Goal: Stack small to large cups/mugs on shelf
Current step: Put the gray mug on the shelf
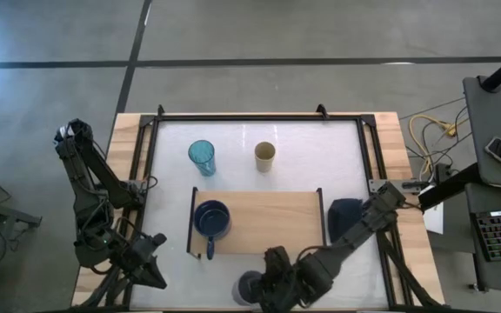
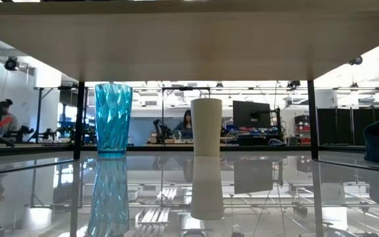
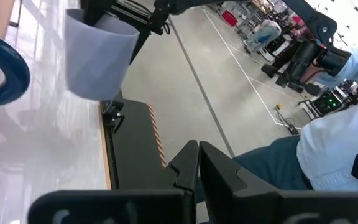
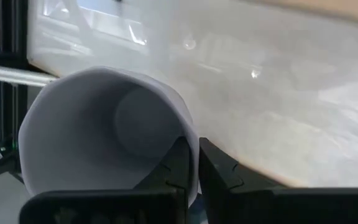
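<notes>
Right claw [image 4: 193, 163] is clamped on the grey mug's [image 4: 104, 134] rim, bottom middle of the overhead shot. Left claw [image 3: 197, 163] sits clenched, empty, lower left.

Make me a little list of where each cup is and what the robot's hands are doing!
navy mug: on the shelf, left end
teal tumbler: on the white table, behind the shelf
tan cup: on the table, right of the tumbler
grey mug: rim pinched by the right hand, at the table's front edge
left hand: shut, empty, above the table's front-left corner
dark cloth: right of the shelf
</notes>
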